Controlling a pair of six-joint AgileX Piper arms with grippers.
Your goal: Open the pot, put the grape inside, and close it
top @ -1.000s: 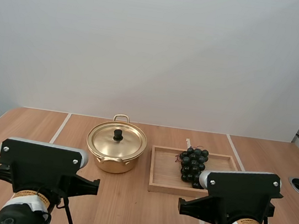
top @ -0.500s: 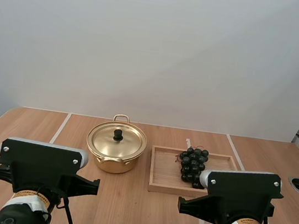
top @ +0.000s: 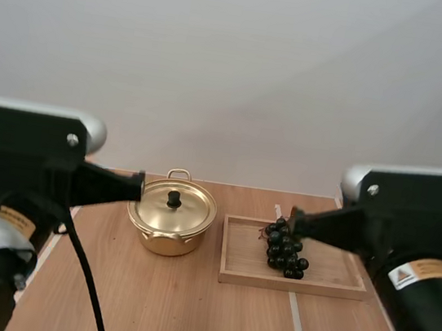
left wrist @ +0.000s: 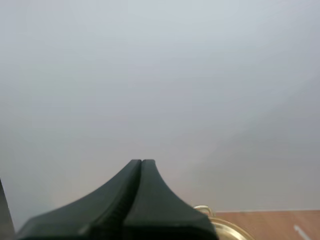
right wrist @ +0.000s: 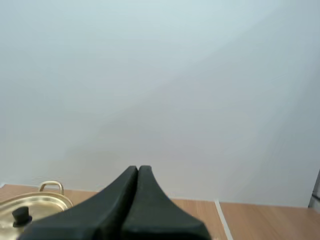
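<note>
- Left gripper point(left wrist: 141, 162) is showing both fingers lying together as one dark wedge, pinching nothing. Right gripper point(right wrist: 138, 169) is reading the same: pressed closed and empty.
- Pot point(top: 169, 231) is sitting on the table point(top: 184, 309) with its lid point(top: 190, 210) on. The black knob point(top: 173, 199) is standing upright at the lid's centre.
- Bunch of grapes point(top: 286, 246) is lying in the wooden tray point(top: 242, 251). The tray is sitting at 3 o'clock of the pot, just beside it, with a narrow gap showing.
- Handling, lid (judgement): it is looking like thin, stiff, light metal with a slick polished face. The knob is offering the only sound hold, and the fingers will need opening first.
- Handling, grapes (judgement): the bunch is looking light, lumpy and loosely jointed, and it is likely to sag or roll. A pinch high on the cluster near the stem end is looking safer than one on a single berry.
- High view: left fingertips are pointing in from 9 o'clock of the knob, level with the lid's far rim and apparently raised clear of it.
- High view: right fingertips are showing at 12 o'clock of the bunch. Both arms are riding high, so contact is looking unlikely, though I cannot tell the depth.
</note>
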